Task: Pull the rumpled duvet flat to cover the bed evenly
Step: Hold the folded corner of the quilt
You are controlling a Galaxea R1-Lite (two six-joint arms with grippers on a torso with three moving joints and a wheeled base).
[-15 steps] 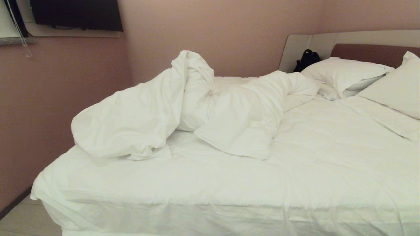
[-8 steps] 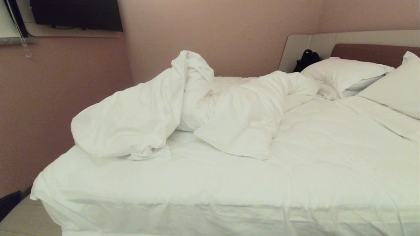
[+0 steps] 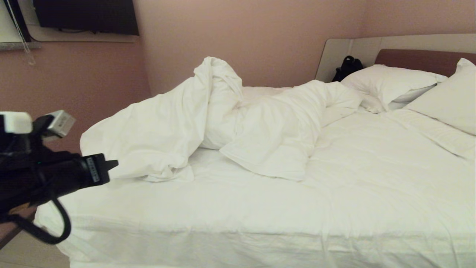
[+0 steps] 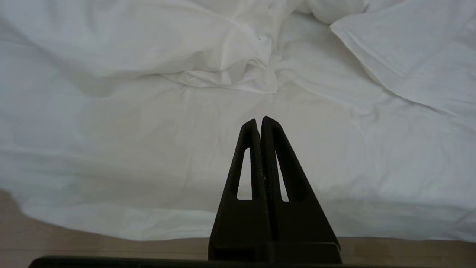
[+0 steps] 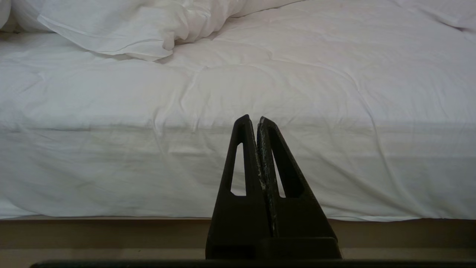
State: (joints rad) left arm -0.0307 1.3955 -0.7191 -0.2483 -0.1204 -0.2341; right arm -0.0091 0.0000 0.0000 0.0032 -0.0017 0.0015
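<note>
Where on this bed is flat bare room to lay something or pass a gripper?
Free: the flat stretch of bed between the bunched duvet, the pillows and the near edge. Crowded: the far-left side under the duvet heap, where the shut left gripper points.

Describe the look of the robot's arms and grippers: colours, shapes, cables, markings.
The left arm is black, with a loose black cable looped beneath it, a small white-lettered label near its tip and pale grey-white blocks on top. The left gripper has two black wedge-shaped fingers with long triangular cut-outs. The right gripper matches it, with pale scuffing along its inner edge.
</note>
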